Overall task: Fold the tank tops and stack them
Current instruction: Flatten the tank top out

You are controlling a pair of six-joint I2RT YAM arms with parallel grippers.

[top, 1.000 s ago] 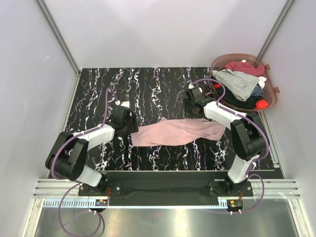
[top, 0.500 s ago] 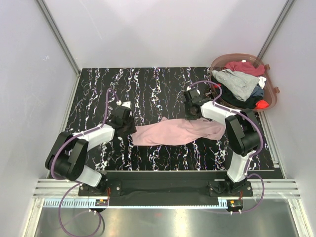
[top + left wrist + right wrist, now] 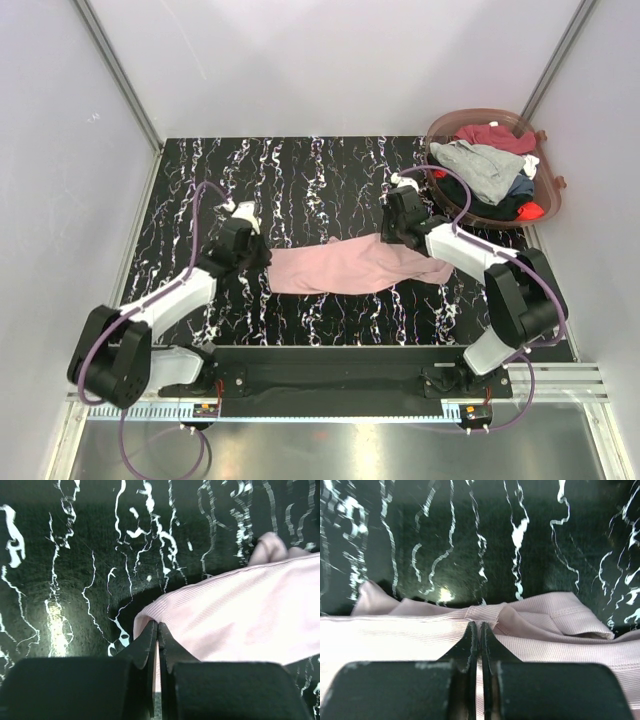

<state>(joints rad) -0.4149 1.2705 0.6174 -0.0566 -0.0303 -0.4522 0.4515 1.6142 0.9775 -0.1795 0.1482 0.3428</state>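
Two grippers are pinched shut on one garment: the left gripper [image 3: 157,626] has its jaws together on the rounded left end of the pink tank top [image 3: 350,268], and the right gripper [image 3: 479,626] has its jaws together on a folded hem along the top's far edge, towards its right end. Around them lies the black, white-veined table [image 3: 300,180], with nothing between the two arms but the cloth. The round brownish basket [image 3: 480,112] stands at the far right corner, well apart from the pink top, and is heaped with a grey top [image 3: 480,168], a maroon top [image 3: 495,135], and black and red cloth beneath. The pink top is finely ribbed, mostly flat, and creased and bunched at its right end. Its long axis runs left to right across the table's near middle.
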